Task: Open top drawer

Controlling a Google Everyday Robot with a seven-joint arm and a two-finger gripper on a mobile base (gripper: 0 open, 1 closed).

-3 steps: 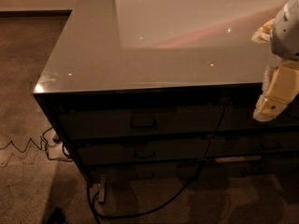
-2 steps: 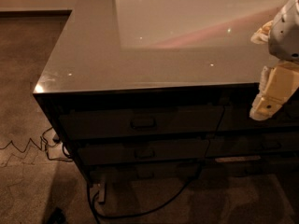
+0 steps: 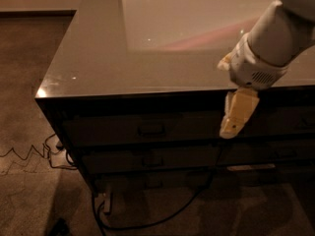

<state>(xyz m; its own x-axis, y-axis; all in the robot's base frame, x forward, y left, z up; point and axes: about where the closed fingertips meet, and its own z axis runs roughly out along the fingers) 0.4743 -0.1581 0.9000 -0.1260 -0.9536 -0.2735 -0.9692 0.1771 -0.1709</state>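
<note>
Here my gripper (image 3: 235, 117) hangs right of the top drawer (image 3: 108, 131) handle (image 3: 151, 130), fully open; I should probably centre on it, then pull straight.

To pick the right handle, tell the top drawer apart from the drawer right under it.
The top drawer sits directly under the tabletop; the second drawer lies one row lower. The top drawer's front looks taller, the second drawer's slimmer. The claw hangs at the top drawer's height, right of its handle, above the second drawer's level. Both are shut and dark, each with a small bar handle at centre.
</note>
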